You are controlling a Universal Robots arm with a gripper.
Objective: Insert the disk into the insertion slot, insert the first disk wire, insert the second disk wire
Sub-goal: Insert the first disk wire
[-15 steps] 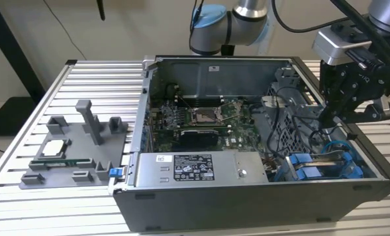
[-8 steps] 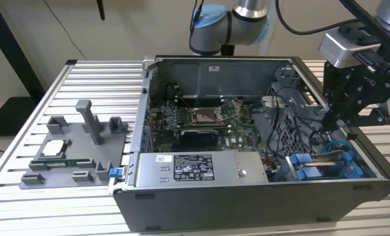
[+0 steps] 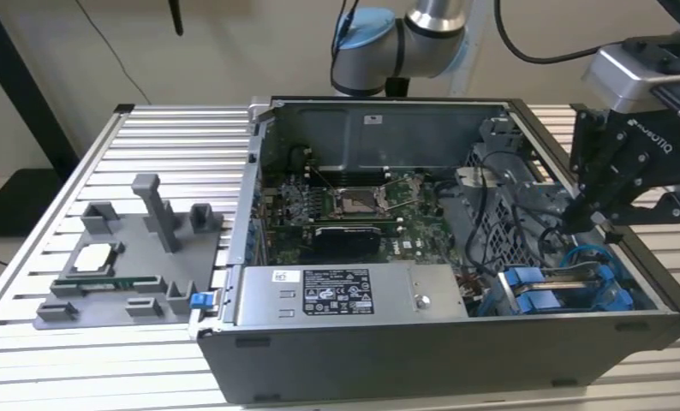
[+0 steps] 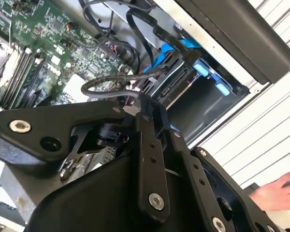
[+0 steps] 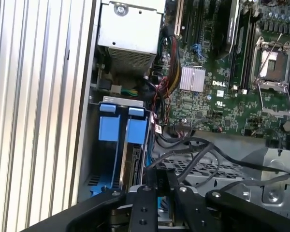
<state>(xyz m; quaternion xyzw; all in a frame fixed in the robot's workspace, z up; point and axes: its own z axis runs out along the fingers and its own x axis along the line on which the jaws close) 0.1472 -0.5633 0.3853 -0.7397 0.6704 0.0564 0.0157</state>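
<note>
The disk [image 3: 569, 276] sits in the insertion slot [image 3: 620, 295] at the case's near corner on the exterior view's right, its blue frame tabs [image 5: 121, 129] sticking up. My gripper [image 3: 575, 219] reaches down into the case just behind that bay. In both wrist views the fingers are pressed together, with a thin black wire [image 4: 111, 82] looping away from the fingertips [image 4: 144, 107]. The same wire [image 5: 193, 145] curves over the perforated cage toward my gripper [image 5: 162, 182]. A blue cable [image 4: 170, 52] runs beside the disk [image 4: 171, 84].
The grey power-supply box [image 3: 340, 295] lies along the case's front wall, and the motherboard [image 3: 352, 205] fills the middle. A perforated metal cage [image 5: 203, 169] borders the bay. A grey fixture [image 3: 128, 257] stands on the slatted table. A person's hand [image 4: 276, 192] rests outside the case.
</note>
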